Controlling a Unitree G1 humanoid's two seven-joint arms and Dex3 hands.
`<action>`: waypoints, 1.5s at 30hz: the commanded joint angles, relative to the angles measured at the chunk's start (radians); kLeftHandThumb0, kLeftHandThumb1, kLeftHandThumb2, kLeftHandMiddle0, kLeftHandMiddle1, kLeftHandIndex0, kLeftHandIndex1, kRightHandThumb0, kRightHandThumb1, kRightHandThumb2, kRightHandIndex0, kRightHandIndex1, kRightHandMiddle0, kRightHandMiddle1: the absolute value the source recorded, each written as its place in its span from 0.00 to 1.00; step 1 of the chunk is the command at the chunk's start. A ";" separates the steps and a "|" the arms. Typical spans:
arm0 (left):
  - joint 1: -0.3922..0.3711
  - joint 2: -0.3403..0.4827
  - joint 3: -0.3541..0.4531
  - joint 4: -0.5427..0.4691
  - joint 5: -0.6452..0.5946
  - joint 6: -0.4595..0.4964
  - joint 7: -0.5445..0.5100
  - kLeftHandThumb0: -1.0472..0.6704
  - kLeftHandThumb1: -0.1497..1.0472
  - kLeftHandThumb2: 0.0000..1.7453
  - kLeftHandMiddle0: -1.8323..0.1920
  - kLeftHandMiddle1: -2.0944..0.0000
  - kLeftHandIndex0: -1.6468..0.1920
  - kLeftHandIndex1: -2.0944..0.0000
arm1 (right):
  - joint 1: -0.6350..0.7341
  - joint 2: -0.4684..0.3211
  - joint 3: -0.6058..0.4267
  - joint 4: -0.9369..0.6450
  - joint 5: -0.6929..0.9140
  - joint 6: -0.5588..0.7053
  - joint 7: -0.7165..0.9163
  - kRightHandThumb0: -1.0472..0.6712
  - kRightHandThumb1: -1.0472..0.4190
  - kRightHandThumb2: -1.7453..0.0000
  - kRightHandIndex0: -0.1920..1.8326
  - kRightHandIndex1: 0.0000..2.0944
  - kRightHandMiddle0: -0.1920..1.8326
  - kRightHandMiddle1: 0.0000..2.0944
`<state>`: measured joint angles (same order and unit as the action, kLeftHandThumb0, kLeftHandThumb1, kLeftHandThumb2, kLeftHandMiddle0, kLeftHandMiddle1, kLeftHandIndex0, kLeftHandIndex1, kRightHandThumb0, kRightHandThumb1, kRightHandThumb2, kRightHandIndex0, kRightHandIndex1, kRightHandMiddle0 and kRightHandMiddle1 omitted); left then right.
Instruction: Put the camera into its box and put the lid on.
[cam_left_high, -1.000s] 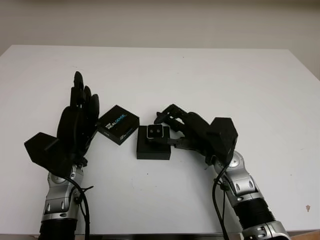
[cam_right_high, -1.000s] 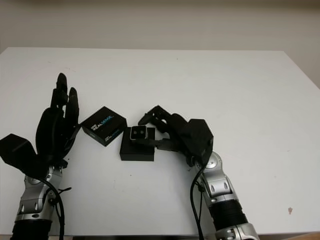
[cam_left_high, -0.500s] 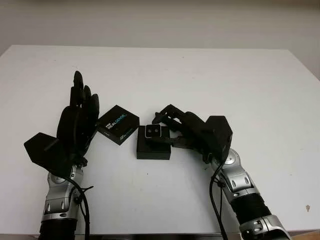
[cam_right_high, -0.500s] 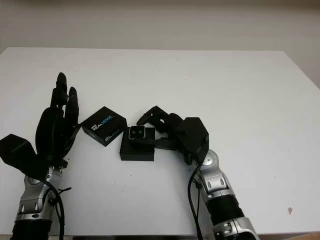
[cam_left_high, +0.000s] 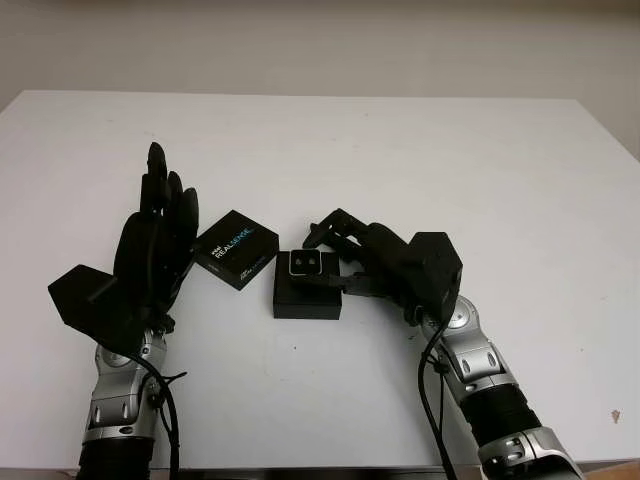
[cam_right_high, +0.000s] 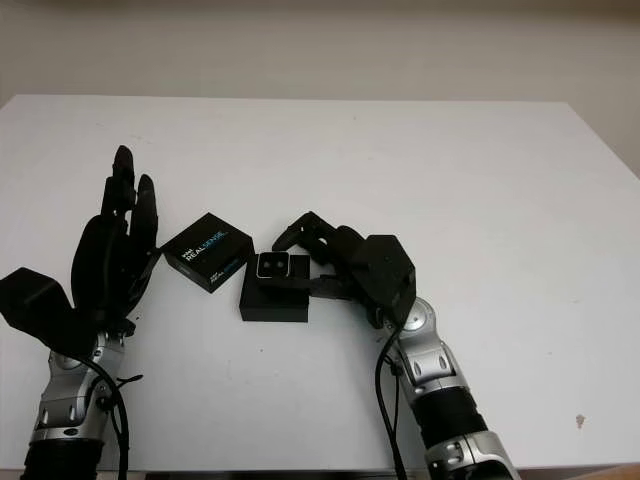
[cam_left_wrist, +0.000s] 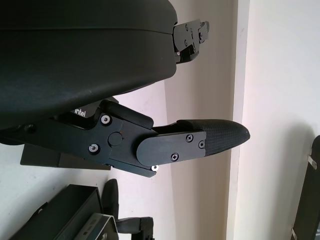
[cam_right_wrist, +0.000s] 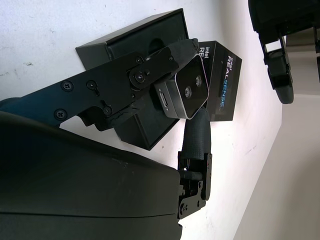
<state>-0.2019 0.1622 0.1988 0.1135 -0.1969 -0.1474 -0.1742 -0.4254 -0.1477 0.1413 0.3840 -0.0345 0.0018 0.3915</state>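
On a white table (cam_left_high: 420, 150), the right hand (cam_left_high: 375, 262) grips a small silver camera (cam_left_high: 305, 263) between its fingers, holding it over the far end of an open black box (cam_left_high: 305, 298) in front of the robot. Just beyond and to the left lies the black printed lid (cam_left_high: 236, 248). The left hand (cam_left_high: 150, 250) stands upright beside the lid, open and holding nothing.

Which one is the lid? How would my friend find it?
Find the white table, then the raised left hand, open. Right beside it lies the lid: a flat black square with white RealSense writing, unlike the plain black box next to it.
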 joint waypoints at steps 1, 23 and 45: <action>0.004 0.006 -0.004 -0.011 0.009 -0.003 0.000 0.20 1.00 0.31 1.00 1.00 1.00 1.00 | 0.012 -0.018 0.007 -0.010 -0.010 0.018 0.010 0.36 0.05 0.97 0.19 0.02 0.21 0.85; 0.007 0.007 -0.002 -0.026 0.004 0.009 0.000 0.19 1.00 0.31 1.00 1.00 1.00 1.00 | 0.030 -0.056 0.000 -0.057 -0.007 0.080 0.041 0.36 0.05 0.97 0.19 0.02 0.23 0.84; 0.008 0.001 -0.002 -0.023 0.003 0.002 0.001 0.19 1.00 0.30 1.00 1.00 1.00 1.00 | 0.062 -0.052 0.012 -0.114 -0.016 0.098 0.034 0.36 0.04 0.97 0.18 0.02 0.21 0.87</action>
<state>-0.2014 0.1626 0.1989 0.1015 -0.1974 -0.1409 -0.1754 -0.3875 -0.1855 0.1504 0.2731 -0.0451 0.0870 0.4238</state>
